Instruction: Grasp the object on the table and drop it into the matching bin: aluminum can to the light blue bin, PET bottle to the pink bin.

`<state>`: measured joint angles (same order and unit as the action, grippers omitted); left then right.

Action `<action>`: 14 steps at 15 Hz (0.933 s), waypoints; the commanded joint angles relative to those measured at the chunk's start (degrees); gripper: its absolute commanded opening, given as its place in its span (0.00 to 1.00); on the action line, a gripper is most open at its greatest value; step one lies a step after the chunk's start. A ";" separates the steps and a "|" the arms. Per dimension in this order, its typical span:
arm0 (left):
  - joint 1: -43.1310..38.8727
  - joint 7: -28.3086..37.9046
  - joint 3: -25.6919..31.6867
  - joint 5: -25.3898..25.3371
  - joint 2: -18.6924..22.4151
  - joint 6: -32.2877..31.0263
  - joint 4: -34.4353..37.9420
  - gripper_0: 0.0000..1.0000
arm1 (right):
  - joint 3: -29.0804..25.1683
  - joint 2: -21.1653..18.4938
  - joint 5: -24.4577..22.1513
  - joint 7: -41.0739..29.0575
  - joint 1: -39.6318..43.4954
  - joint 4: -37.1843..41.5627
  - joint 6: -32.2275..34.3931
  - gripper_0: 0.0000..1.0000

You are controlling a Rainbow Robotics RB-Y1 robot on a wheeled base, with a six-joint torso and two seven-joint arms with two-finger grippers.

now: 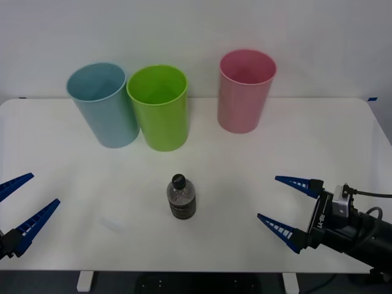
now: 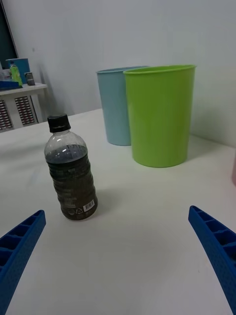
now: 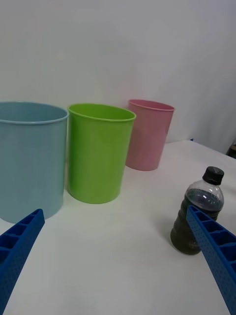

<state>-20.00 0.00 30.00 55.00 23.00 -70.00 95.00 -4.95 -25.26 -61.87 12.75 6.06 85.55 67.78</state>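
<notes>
White surface [image 1: 257, 159] under plain pale wall. Front view: bottle [image 1: 181, 197] upright near front middle, black cap on. Blue bin [image 1: 103, 105], green bin [image 1: 158, 107], pink bin [image 1: 245, 90] in row at back, well apart from bottle; blue and green just beside each other. Left tool [image 1: 19, 205] at front left edge, fingers spread, nothing held. Right tool [image 1: 283, 203] at front right, fingers spread, nothing held.

Right wrist view: bottle [image 2: 70, 169] between spread blue fingers [image 2: 215, 246], green bin [image 2: 160, 114] and blue bin [image 2: 115, 105] beyond.

Left wrist view: three bins in row, pink bin [image 3: 148, 133] farthest; bottle [image 3: 197, 218] partly behind one finger [image 3: 216, 253].
</notes>
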 commanded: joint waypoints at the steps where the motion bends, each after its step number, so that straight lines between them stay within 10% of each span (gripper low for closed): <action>1: 0.00 0.00 0.00 0.00 0.00 0.00 0.00 1.00 | 3.45 0.04 -0.01 0.87 -3.33 -3.29 -0.11 1.00; 14: 0.00 0.00 0.00 0.00 0.00 0.00 0.00 1.00 | 19.54 0.21 -0.27 5.97 -14.05 -11.81 -9.16 1.00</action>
<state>-20.00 0.00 30.00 55.00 23.00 -70.00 95.00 13.70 -25.17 -62.14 18.39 -7.17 74.65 58.93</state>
